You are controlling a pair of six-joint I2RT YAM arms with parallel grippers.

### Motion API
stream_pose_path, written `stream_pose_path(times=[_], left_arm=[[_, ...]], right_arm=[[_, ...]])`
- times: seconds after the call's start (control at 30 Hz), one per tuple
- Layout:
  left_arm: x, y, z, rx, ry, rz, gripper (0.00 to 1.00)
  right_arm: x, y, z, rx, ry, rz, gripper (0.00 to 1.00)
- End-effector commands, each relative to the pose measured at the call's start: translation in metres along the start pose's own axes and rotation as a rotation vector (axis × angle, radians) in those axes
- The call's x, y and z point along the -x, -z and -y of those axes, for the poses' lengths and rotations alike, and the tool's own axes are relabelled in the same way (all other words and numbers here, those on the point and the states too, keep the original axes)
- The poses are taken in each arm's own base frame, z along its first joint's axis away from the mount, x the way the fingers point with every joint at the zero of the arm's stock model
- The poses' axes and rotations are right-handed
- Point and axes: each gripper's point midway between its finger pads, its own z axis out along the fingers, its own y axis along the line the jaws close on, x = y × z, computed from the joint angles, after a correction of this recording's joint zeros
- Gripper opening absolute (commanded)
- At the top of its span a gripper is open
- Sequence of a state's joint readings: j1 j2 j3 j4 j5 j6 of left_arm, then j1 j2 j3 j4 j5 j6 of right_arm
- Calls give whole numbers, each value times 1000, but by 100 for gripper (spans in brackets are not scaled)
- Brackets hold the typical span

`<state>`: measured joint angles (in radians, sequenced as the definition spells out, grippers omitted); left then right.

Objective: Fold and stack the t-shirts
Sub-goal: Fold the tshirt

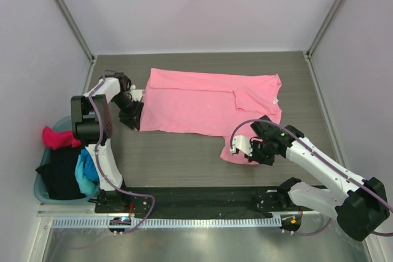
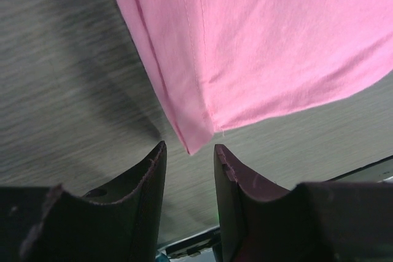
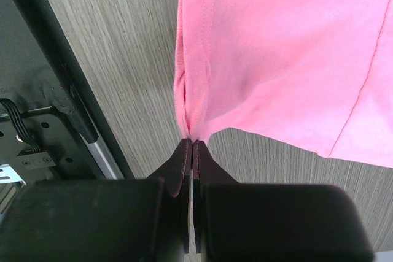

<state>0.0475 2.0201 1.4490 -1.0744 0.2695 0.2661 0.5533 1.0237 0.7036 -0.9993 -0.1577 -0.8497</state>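
A large light pink t-shirt lies spread flat across the middle of the table, its small white label near the right side. At the shirt's near left corner my left gripper is open. In the left wrist view that corner of the pink t-shirt reaches just between the tips of the left gripper, apparently touching neither finger. My right gripper is shut on a bunched edge at the shirt's near right. The right wrist view shows the right gripper pinching a fold of the pink t-shirt.
A teal basket stands off the table's left edge beside the left arm, holding a magenta t-shirt, a black one and a bright blue one. A black base rail runs along the near edge. Walls enclose the back and sides.
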Motion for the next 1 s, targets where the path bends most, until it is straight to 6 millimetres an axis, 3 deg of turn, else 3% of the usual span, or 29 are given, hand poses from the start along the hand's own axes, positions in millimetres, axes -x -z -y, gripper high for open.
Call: stream_pose_path(times=[0.0, 0.13, 0.3, 0.47, 0.7, 0.97], left_arm=[[12, 1, 2, -32, -8, 21, 38], [12, -1, 7, -67, 1, 10, 29], [6, -1, 9, -74, -5, -6, 27], [10, 5, 13, -92, -9, -3, 2], [30, 37, 22, -108, -26, 62, 1], [46, 61, 28, -127, -49, 86, 1]], right_arm=[[8, 7, 10, -39, -10, 16, 1], [6, 6, 11, -44, -19, 12, 1], [5, 5, 13, -55, -43, 20, 1], [7, 12, 27, -97, -89, 31, 1], [15, 53, 70, -241, -199, 79, 1], [26, 88, 105, -352, -243, 123, 1]])
